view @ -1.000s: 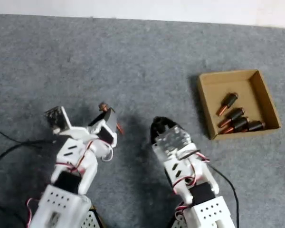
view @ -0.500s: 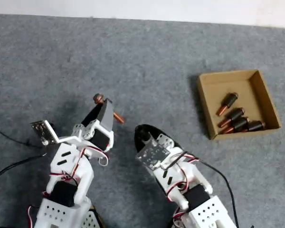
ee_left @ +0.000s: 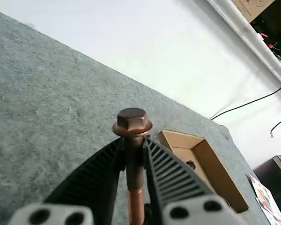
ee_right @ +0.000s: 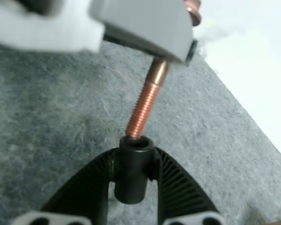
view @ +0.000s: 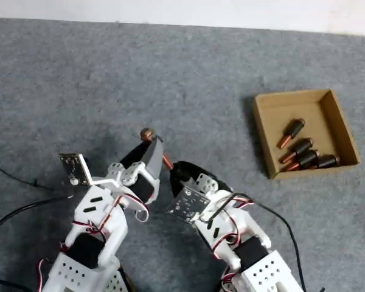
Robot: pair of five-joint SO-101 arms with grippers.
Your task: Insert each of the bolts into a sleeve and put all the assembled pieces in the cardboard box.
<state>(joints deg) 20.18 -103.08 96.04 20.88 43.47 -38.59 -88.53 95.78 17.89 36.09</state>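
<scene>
bolt (ee_right: 148, 99) tip has swung to sleeve (ee_right: 132, 171) mouth; both clamped

There are 4 assembled pieces (view: 302, 146), 1 separate bolt (ee_left: 132, 125), 1 separate sleeve (ee_right: 132, 171) and 1 cardboard box (view: 261, 137).

Open carpet (view: 201, 91) toward cardboard box (view: 260, 131)

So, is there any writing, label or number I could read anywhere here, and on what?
None can be read.
Carton in the room behind: dark print, too blurred to read.
Papers beyond the table: print too small to read.
No marks show on the bolt, sleeve or cardboard box.
</scene>
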